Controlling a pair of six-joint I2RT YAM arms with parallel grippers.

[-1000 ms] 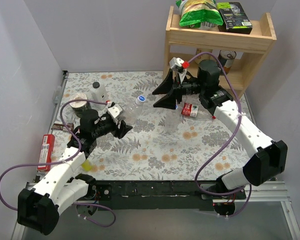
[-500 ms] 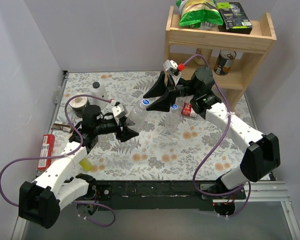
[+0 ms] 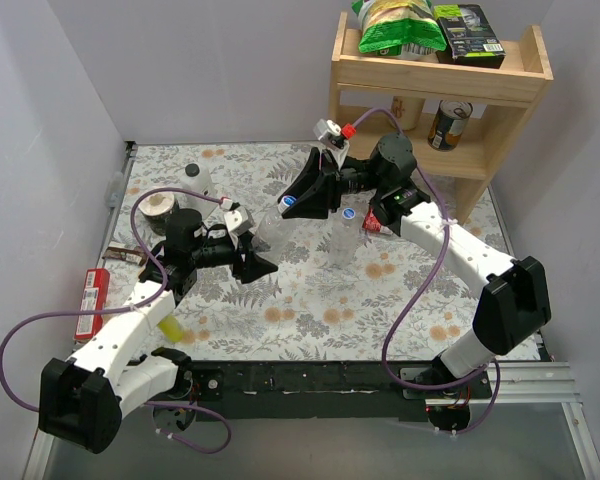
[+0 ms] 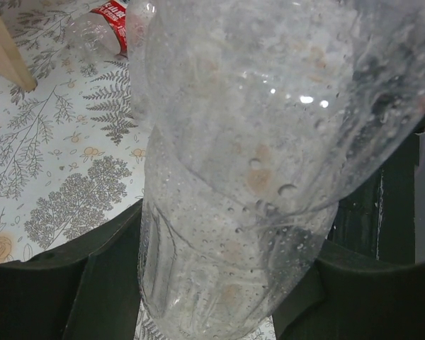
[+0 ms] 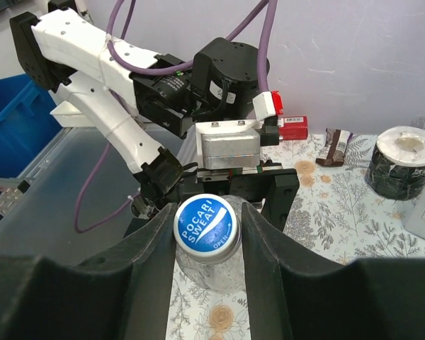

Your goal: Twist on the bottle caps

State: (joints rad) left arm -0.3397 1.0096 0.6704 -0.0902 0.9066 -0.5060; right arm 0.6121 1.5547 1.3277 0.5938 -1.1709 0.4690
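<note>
My left gripper (image 4: 227, 241) is clamped around the body of a clear, see-through plastic bottle (image 4: 255, 127), one black finger on each side of its ribbed lower part. The bottle is tilted, with its neck pointing away from my left fingertips toward my right gripper (image 5: 207, 212). Small droplets speckle its wall.

My right gripper meets this bottle at its mouth. A round blue plastic screw cap (image 5: 206, 225) with white lettering sits on the neck. My two right fingers press against it from both sides, closed on its rim. From the right wrist the cap's top faces me squarely, and my left gripper lies straight beyond it.

Close beside my right gripper, on its near side, a second clear plastic bottle (image 3: 344, 243) stands upright on the fern-printed tablecloth (image 3: 310, 300), with another blue cap (image 3: 349, 213) at its top. Just past that, partly under my right arm, a third clear bottle with a red label band (image 4: 112, 13) lies on its side. From the left wrist it shows well beyond my left fingertips.

A wooden shelf (image 3: 440, 75) stands behind my right gripper. A white opaque bottle with a black cap (image 3: 194, 185) and a dark roll of tape (image 5: 404, 166) stand off to the outer side of my left gripper.
</note>
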